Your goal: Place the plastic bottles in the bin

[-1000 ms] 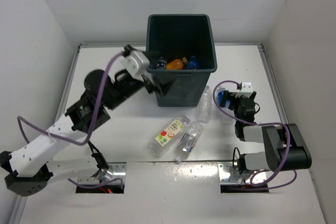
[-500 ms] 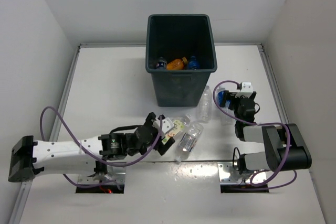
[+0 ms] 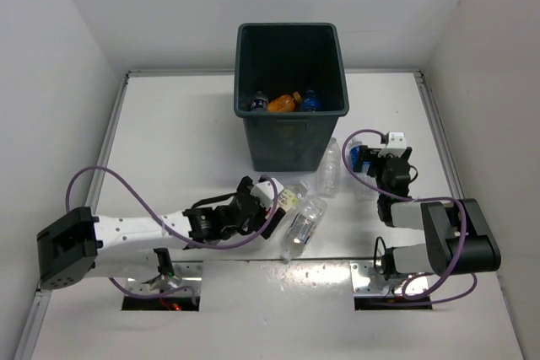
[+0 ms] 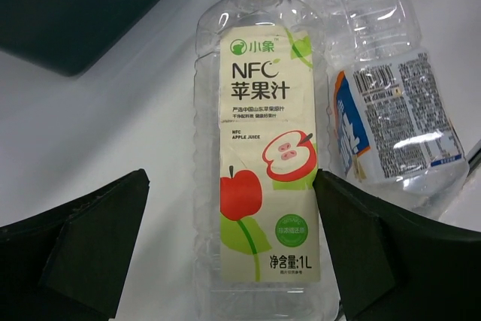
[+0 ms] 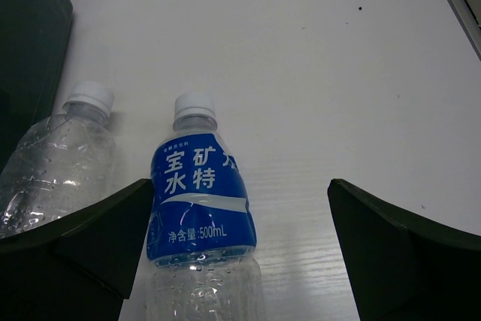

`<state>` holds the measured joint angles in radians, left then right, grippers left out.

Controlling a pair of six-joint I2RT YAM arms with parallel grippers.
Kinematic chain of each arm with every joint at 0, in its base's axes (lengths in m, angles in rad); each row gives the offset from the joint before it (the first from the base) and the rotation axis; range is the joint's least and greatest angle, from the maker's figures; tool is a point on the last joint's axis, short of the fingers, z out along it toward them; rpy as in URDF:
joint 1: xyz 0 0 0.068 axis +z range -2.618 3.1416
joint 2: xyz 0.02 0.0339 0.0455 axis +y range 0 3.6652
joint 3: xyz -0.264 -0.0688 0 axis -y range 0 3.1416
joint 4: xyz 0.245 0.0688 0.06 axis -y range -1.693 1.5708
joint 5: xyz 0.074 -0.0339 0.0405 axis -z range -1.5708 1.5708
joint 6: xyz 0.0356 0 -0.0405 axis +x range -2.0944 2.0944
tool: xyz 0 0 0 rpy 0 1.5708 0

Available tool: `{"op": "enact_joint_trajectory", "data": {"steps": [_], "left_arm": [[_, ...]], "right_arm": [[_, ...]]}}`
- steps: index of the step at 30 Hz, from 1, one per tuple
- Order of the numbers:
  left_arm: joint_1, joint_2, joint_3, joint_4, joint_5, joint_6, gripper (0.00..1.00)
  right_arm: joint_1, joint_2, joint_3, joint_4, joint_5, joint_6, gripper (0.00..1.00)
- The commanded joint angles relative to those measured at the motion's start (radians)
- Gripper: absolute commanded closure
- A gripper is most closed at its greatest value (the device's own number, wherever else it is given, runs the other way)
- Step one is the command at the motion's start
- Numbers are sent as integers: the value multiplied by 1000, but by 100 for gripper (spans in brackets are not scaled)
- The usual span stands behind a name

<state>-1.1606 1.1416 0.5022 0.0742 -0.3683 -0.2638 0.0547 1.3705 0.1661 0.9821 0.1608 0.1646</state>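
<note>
Grey-green plastic bin (image 3: 291, 142) stands upright at the upper centre of the overhead frame on a white table (image 3: 169, 141). An orange bottle (image 3: 283, 103) and two blue-topped bottles (image 3: 310, 101) lie at its bottom.

Below the bin, left of centre, the left gripper (image 3: 272, 202) hangs low over an apple-juice bottle (image 4: 259, 148) lying on its side. The jaws are spread wide to either side of the bottle, with nothing in their grasp. In the left wrist view, the clear bottle with its white fruit-print label runs up the middle of the frame. Its white cap points towards the top of the frame, with the bin's dark wall in the upper left corner. A second clear bottle (image 4: 391, 110), with a blue-and-white barcode label, lies just beside it on the right of that frame.

At the right of the overhead frame, the right gripper (image 5: 240, 212) is also wide open and holds nothing. A blue-labelled bottle (image 5: 199, 186) lies on the table between its fingers, close to the finger at lower left of the right wrist view. A plain clear bottle (image 5: 56, 159) rests just left of it, near the bin's wall, and both white caps point towards the top of that frame.
</note>
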Motion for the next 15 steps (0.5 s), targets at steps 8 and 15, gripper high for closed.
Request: {"op": "enact_joint_trajectory", "data": {"steps": [8, 15], "left_arm": [[55, 69, 79, 87, 126, 20, 1], [55, 35, 104, 89, 126, 40, 1]], "right_arm": [[-4, -2, 21, 36, -1, 1, 0], [-4, -2, 21, 36, -1, 1, 0]]}}
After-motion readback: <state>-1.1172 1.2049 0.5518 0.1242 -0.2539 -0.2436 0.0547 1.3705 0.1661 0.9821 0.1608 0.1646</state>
